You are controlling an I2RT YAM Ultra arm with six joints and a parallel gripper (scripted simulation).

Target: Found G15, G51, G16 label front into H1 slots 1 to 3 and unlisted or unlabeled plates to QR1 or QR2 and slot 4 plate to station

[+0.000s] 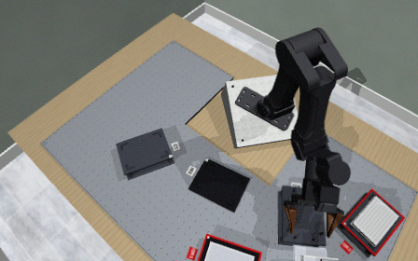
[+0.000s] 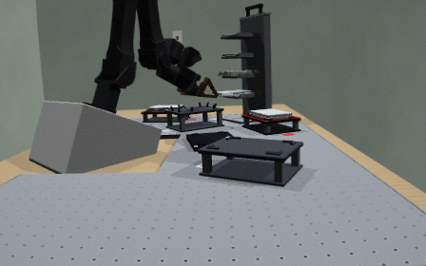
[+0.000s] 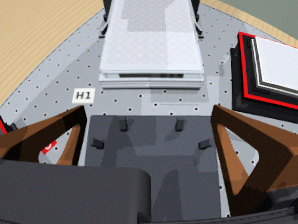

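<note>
Plate hotel [image 2: 261, 57]: white plate [image 3: 152, 36] in bottom slot. Red-edged nest [image 1: 395, 212] holds plate. Gripper [image 1: 312, 218] fingers wide apart, empty, above dark nest [image 3: 152, 156].

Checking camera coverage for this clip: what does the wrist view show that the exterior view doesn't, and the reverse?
Wrist only: the H1 deck label and the top face of the plate in the hotel's bottom slot, its front end blank. Exterior only: the whole hotel with four shelves, the arm, the grey base block and the near black nest. Both: the open tool facing that plate, and a red-rimmed nest holding a plate.
</note>
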